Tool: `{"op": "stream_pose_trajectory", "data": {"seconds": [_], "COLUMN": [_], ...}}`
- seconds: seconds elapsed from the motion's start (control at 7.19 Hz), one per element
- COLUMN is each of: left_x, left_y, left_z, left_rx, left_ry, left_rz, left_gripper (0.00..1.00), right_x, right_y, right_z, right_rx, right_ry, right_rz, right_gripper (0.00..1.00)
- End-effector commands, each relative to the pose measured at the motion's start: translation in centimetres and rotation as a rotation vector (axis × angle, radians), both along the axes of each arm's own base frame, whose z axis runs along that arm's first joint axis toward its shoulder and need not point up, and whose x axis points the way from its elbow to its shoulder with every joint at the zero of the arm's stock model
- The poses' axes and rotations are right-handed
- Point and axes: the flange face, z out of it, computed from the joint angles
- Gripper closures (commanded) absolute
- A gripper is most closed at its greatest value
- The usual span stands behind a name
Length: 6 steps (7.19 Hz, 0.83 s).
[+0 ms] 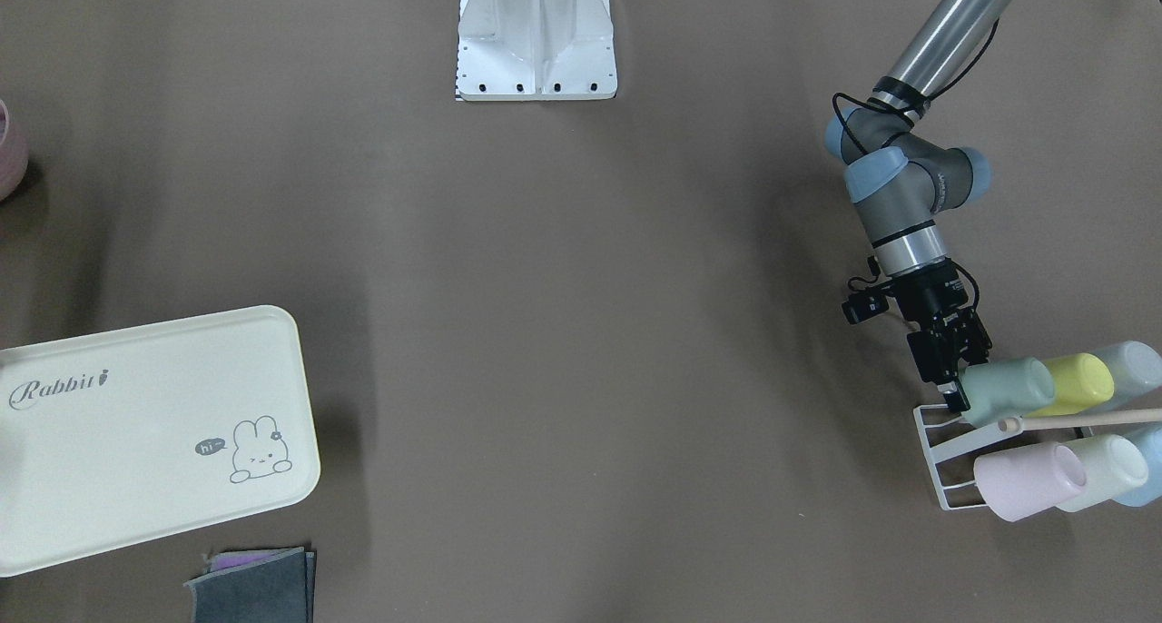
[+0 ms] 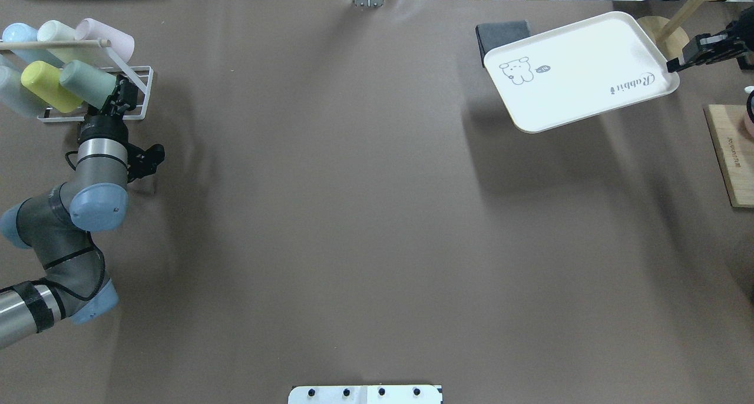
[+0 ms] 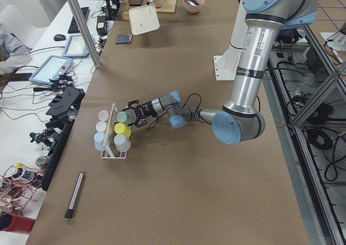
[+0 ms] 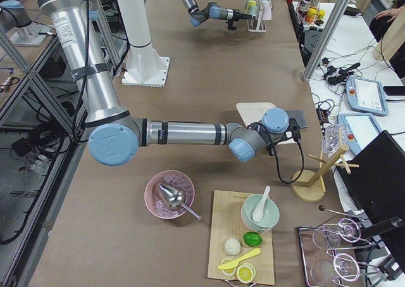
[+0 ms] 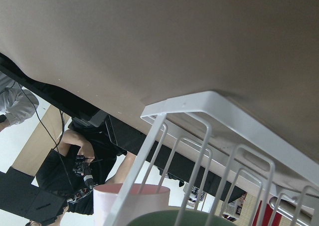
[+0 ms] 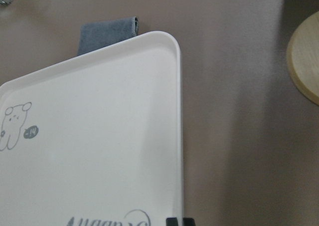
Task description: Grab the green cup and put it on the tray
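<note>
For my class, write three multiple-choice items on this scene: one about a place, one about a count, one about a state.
1. Where is the green cup? A on the tray; B on the white rack beside the yellow cup; C on the table.
2. How many cups does the rack hold? A three; B four; C six.
3. What state is the tray in? A empty; B holding the green cup; C holding two cups.
Key: 1 B, it lies in the rack next to the yellow cup; 2 C, two rows of three; 3 A, its printed surface is bare.

Rack [image 1: 930, 459] at table's [image 1: 581, 332] left end holds green cup [image 1: 1008, 389]; tray [image 1: 136, 459] at right end.
</note>
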Motion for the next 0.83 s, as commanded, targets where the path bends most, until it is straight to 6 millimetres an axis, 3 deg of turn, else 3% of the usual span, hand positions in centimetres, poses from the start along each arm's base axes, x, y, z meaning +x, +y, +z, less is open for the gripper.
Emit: {"op": "stream_pose_trajectory", "data": {"seconds": [0.0, 0.14, 0.42, 0.7], "left_x": [0.0, -0.1, -0.3, -0.4], "left_y": [-0.1, -0.2, -0.3, -0.3], "left_z": [-0.1, -0.2, -0.3, 0.1], "left_rx": [0.001, 0.004, 0.013, 0.01], "left_ry": [0.001, 0.003, 0.017, 0.013], "left_rz": [-0.001, -0.004, -0.007, -0.009], "left_gripper": [0.03, 0.03, 0.07, 0.13], "right_x": [-4.1, -7.7, -15.7, -24.0], "right_y": [1.0, 2.0, 5.6, 9.6], "right_z": [-3.9, -6.4, -11.6, -15.4], "right_rx": [-0.018, -0.035, -0.079, -0.104], "right_ry": [-0.014, 0.002, -0.022, -0.096], "right_rz": [0.017, 0.069, 0.142, 0.209], "right_gripper": [1.0, 1.0, 1.0, 1.0]}}
